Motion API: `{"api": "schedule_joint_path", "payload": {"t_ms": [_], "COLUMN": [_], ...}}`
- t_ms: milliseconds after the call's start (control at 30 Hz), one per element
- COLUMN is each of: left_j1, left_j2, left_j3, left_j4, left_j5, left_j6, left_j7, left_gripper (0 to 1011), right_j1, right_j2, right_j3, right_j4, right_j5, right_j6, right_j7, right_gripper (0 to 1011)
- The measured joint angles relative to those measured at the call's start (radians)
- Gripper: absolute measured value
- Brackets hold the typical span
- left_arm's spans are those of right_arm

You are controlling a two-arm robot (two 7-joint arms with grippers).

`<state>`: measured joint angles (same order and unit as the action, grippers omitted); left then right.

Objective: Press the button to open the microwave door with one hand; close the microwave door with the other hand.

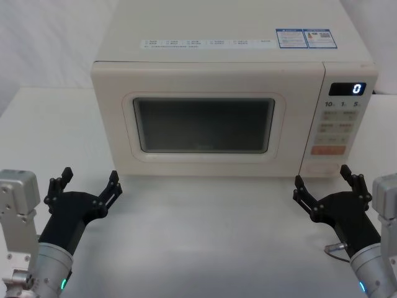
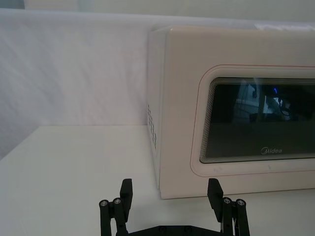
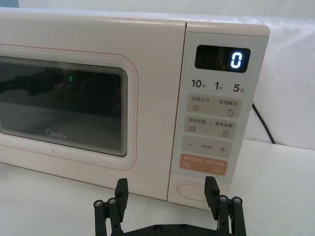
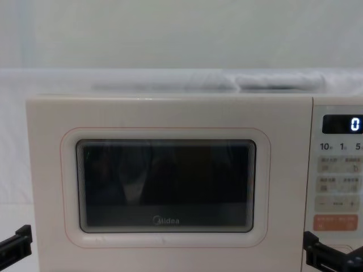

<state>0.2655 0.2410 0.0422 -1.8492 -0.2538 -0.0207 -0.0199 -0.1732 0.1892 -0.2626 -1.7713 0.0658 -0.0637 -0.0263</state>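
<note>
I see one white table (image 1: 205, 236) backed by a white draped wall (image 2: 74, 73), and on it one cream microwave (image 1: 229, 68), which serves as the landmark here. Its single microwave door (image 1: 205, 124) is shut flush with the cabinet, the dark window and Midea logo facing me. To the right of the door runs one control strip: one black display (image 3: 222, 58) reading 0 at the top, one orange key (image 3: 204, 165) lower down, and one wide oval button (image 3: 194, 190) at the strip's foot, the lowest key. A black cable (image 3: 262, 123) trails behind the microwave's right side. Two grippers are counted. My left gripper (image 1: 88, 185) hovers before the microwave's lower left corner, fingers spread wide and holding nothing. My right gripper (image 1: 325, 182) hovers before the lower right corner, just in front of the button but apart from it, fingers likewise spread wide and holding nothing.
</note>
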Motion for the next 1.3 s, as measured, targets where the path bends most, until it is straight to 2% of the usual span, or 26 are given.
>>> {"api": "schedule_joint_path", "payload": {"t_ms": [1000, 1233, 1300], "left_j1": [0.000, 0.000, 0.000], "left_j2": [0.000, 0.000, 0.000], "left_j3": [0.000, 0.000, 0.000], "left_j4": [0.000, 0.000, 0.000], "left_j5": [0.000, 0.000, 0.000], "left_j6": [0.000, 0.000, 0.000], "left_j7": [0.000, 0.000, 0.000], "left_gripper": [1001, 1001, 1001], "right_j1": [0.000, 0.000, 0.000], "right_j2": [0.000, 0.000, 0.000], "right_j3": [0.000, 0.000, 0.000], "right_j4": [0.000, 0.000, 0.000], "right_j5": [0.000, 0.000, 0.000], "right_j6": [0.000, 0.000, 0.000], "right_j7": [0.000, 0.000, 0.000], "right_gripper": [996, 855, 768]}}
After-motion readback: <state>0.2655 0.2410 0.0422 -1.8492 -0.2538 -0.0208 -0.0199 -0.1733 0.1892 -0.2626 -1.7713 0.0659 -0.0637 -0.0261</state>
